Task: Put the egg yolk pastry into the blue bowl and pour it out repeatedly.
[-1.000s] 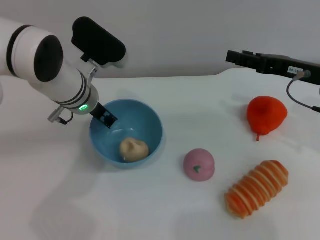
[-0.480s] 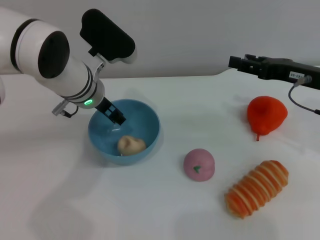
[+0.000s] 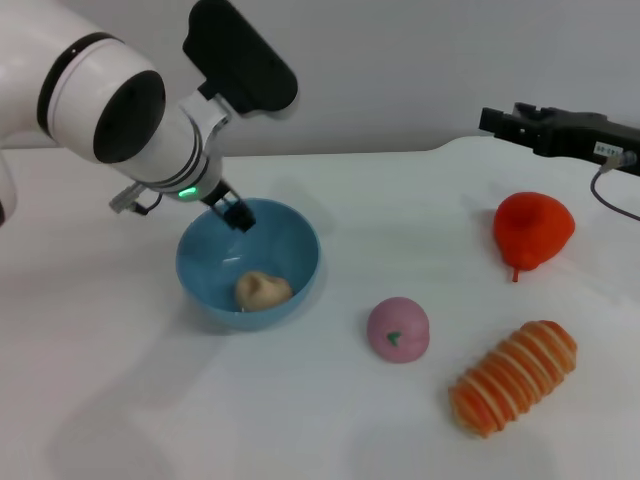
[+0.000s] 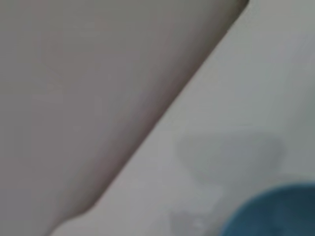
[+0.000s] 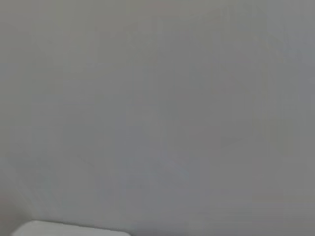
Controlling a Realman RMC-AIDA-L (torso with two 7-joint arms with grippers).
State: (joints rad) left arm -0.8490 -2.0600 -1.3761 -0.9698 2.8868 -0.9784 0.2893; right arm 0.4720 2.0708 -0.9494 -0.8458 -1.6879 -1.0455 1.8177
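The blue bowl (image 3: 205, 262) stands upright on the white table, left of centre, and a piece of its rim shows in the left wrist view (image 4: 275, 211). Inside it, low against the near wall, lies the egg yolk pastry (image 3: 262, 290), a pale cream lump. My left gripper (image 3: 238, 215) hangs over the bowl's back-left rim, its dark tip just inside the edge and well apart from the pastry. My right gripper (image 3: 520, 125) is held high at the far right, away from the bowl.
A pink ball with a green mark (image 3: 398, 329) lies right of the bowl. An orange-and-cream ridged bread (image 3: 514, 376) sits at the front right. A red pear-shaped fruit (image 3: 533, 230) rests at the right, below the right arm and its cable.
My left gripper has risen and moved right, from low inside the bowl's left wall to its back rim. The bowl has settled level and the pastry has shifted slightly. The right arm has drifted right.
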